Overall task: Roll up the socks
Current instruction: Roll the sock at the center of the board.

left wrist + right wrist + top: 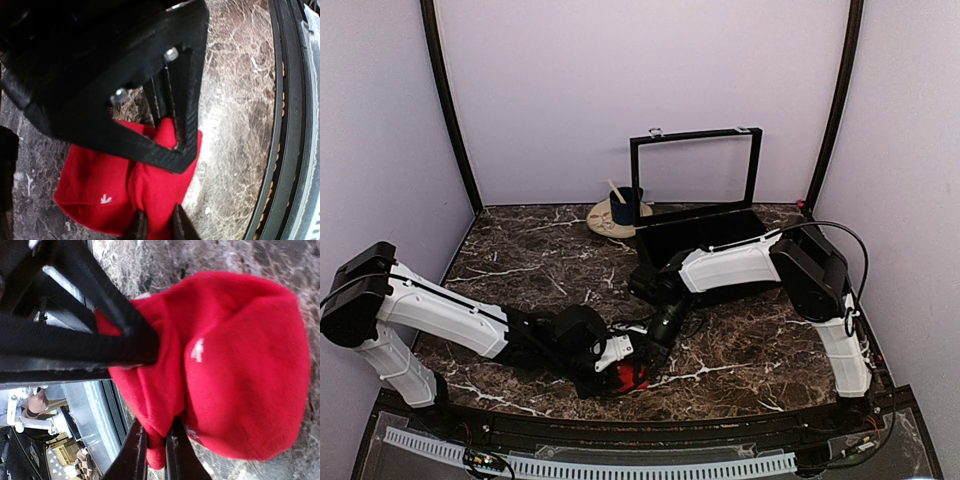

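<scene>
The socks [632, 377] are a bright red bundle with small white marks, lying on the marble table near its front edge. Both grippers meet over it. In the left wrist view my left gripper [157, 226] is shut on a raised fold of the socks [100, 185], with red fabric pinched between its dark fingertips [136, 227]. In the right wrist view my right gripper [155, 452] is shut on a hanging edge of the socks [245, 365], whose rounded bulk bulges to the right of the fingers [131, 452]. From above, the left gripper [618, 362] and right gripper [655, 355] partly hide the bundle.
A black box [705, 240] with its lid raised stands at the back, just behind the right arm. A dark blue mug [623, 206] sits on a pale round mat to its left. The black front rail [290, 125] runs close to the socks.
</scene>
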{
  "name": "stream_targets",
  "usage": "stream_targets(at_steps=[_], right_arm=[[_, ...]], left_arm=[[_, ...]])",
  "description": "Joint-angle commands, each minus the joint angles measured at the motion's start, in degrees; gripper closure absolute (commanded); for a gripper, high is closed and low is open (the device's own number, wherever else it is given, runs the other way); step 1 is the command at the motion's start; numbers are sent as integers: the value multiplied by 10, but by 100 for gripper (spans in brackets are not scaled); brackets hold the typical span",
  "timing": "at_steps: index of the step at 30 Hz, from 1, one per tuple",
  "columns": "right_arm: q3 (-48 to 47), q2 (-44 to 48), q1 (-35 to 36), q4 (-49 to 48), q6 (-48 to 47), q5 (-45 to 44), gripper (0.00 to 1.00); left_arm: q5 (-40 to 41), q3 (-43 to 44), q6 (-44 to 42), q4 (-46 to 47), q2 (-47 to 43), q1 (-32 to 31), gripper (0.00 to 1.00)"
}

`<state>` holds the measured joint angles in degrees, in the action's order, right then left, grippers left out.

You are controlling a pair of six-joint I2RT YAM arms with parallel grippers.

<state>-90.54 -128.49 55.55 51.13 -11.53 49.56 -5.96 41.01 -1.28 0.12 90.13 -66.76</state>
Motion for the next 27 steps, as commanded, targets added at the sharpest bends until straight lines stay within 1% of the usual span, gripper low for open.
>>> stream_targets(at_steps=[1,3,4,6,8,12,16,20,27], right_arm=[[-12,-8,-6,4,-5,17,100],[-13,-9,-8,3,-4,18,100],[-13,-9,-9,2,-4,17,100],[-10,-9,-10,-1,-2,15,100],[-4,-7,-11,-6,0,17,95],[16,3,-16,-28,10,23,80],[43,18,-25,-56,26,26,72],[77,43,-37,-92,48,27,68],[142,98,-64,-182,99,33,67]], left_arm=[[-20,9,-1,-22,8,-3,91],[-27,10,0,-24,11,-3,98],[-29,10,0,-24,11,-2,100],[-32,10,2,-25,12,-2,100],[-38,10,5,-25,12,-2,100],[-39,4,13,-25,12,-2,100],[-38,1,25,-24,13,-2,100],[-40,-2,39,-19,16,0,100],[-69,-2,67,-16,21,19,100]])
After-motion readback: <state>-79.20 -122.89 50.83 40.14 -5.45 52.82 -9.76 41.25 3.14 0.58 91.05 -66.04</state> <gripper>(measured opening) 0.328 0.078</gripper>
